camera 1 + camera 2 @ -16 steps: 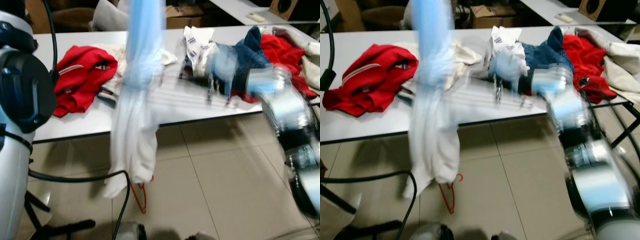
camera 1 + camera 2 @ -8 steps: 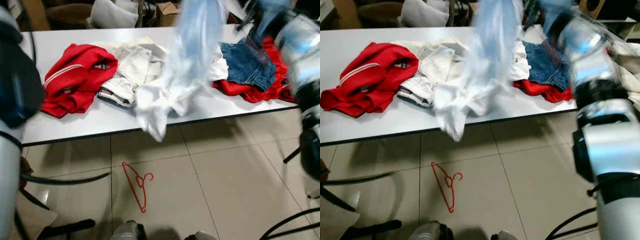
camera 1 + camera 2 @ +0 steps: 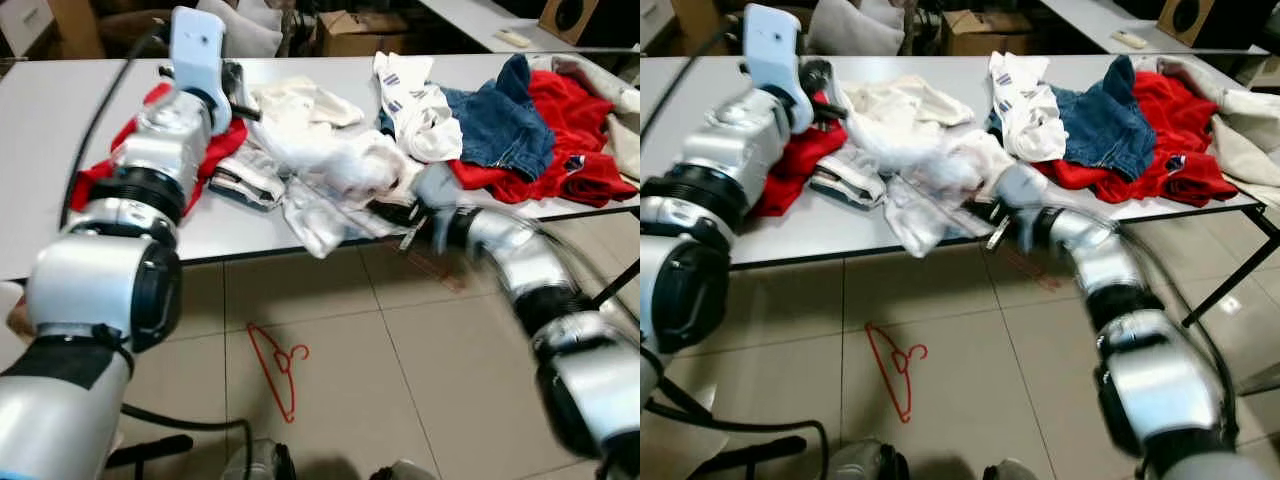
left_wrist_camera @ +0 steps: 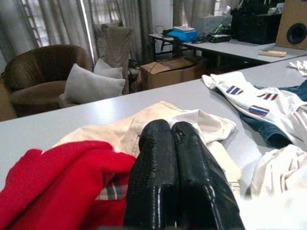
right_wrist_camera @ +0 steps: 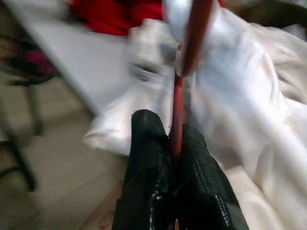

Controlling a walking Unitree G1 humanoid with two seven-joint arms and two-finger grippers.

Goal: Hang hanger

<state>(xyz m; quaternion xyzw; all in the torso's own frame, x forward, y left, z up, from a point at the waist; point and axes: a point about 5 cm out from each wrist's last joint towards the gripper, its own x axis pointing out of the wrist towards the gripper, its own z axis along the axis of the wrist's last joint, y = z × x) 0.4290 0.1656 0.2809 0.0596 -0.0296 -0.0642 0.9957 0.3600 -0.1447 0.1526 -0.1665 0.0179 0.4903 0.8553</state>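
A thin red hanger [image 3: 278,365] lies on the tiled floor in front of the table. A crumpled white garment [image 3: 335,165] rests on the grey table [image 3: 60,150], partly hanging over its front edge. My right gripper [image 3: 395,213] is at that edge, pushed against the white cloth. In the right wrist view its fingers [image 5: 146,143] are shut on a second red hanger rod [image 5: 182,105] that runs up into the white cloth. My left gripper [image 4: 170,127] is shut with nothing in it, over the red garment [image 4: 53,182] and a cream one [image 4: 129,127].
Blue jeans [image 3: 500,120], more red clothes [image 3: 570,150] and a striped white top [image 3: 420,100] cover the right of the table. A black table leg [image 3: 1230,275] slants at the right. A black cable [image 3: 170,422] crosses the floor by my feet. An armchair [image 4: 43,67] and a box [image 3: 350,30] stand behind the table.
The white garment, held high in the air before, now lies on the table. My right arm has dropped to the table's front edge. My left arm has come down over the red garment.
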